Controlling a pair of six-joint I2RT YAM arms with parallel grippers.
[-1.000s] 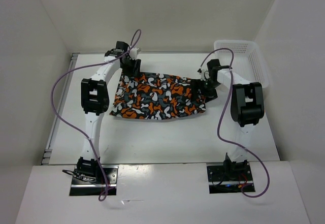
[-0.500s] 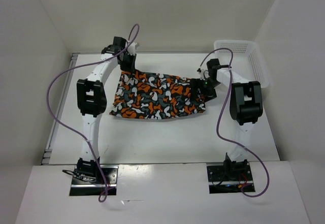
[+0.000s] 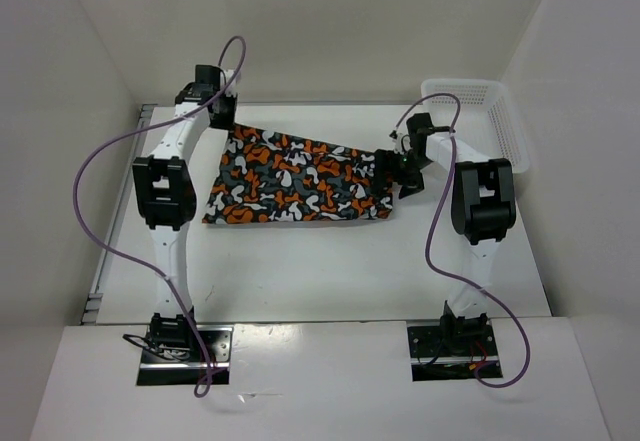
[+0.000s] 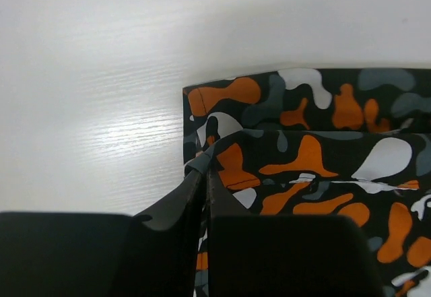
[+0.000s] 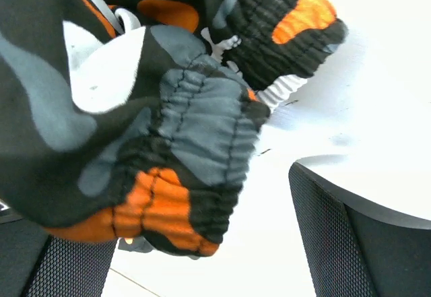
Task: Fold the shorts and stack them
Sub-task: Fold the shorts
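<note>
The shorts [image 3: 295,176], printed in orange, black, grey and white, lie spread flat on the white table. My left gripper [image 3: 224,121] is at their far left corner. In the left wrist view the gripper [image 4: 205,169] is shut, pinching the hem of the shorts [image 4: 316,142] at that corner. My right gripper [image 3: 392,173] is at the shorts' right edge. In the right wrist view it [image 5: 202,243] is open wide. The bunched elastic waistband [image 5: 195,142] hangs between the fingers, resting near the left mesh pad [image 5: 60,267] and apart from the right pad [image 5: 343,236].
A white plastic mesh basket [image 3: 482,119] stands at the far right of the table, just behind my right arm. White walls enclose the table on the left, back and right. Purple cables loop over both arms.
My left gripper has moved left and farther back with the corner in it. The shorts have slid left and stretched out. My right gripper has barely moved at the waistband.
</note>
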